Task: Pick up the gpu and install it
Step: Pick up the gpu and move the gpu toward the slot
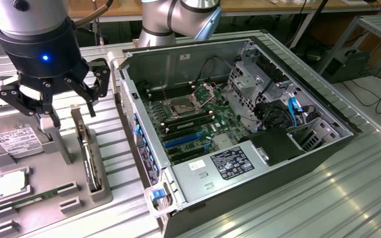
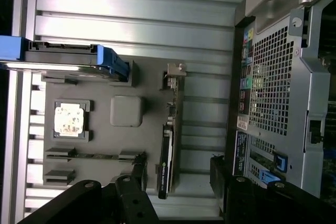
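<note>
**Open gripper (image 1: pixel 71 115) hung empty over the gpu (image 1: pixel 89 153), card on edge in its grey holder (image 1: pixel 45 171)**
Off-centre descent might clip the post (image 1: pixel 59 144) beside it, or the card's thin top edge; open case (image 1: pixel 170 64) stood beyond.

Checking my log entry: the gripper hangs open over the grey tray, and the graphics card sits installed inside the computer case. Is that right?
Not quite. The graphics card is not in the computer case; it stands on edge in the grey tray beside the case, as the exterior view shows. The gripper does hang open over the tray.
</note>
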Available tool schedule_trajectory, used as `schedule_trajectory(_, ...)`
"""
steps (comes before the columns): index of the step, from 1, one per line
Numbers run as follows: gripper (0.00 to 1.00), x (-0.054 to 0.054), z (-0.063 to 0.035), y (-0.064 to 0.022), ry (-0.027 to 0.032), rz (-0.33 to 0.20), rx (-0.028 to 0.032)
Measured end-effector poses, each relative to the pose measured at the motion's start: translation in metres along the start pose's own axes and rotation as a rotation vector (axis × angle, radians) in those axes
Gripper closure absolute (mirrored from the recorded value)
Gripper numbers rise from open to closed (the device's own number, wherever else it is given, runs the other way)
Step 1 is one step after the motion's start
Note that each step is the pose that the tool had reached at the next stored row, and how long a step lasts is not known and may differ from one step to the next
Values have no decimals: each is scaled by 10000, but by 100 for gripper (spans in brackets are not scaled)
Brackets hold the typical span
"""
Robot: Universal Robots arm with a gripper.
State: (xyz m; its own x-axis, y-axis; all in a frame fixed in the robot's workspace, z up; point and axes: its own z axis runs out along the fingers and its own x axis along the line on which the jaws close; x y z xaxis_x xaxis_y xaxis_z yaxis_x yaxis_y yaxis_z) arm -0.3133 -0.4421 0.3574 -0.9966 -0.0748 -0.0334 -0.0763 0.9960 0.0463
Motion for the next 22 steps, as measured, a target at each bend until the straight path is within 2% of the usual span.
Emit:
schedule_trajectory(12, 40, 48, 20, 6, 0, -41, -3)
schedule_trajectory(22, 40, 63, 151, -42, 1, -41, -2)
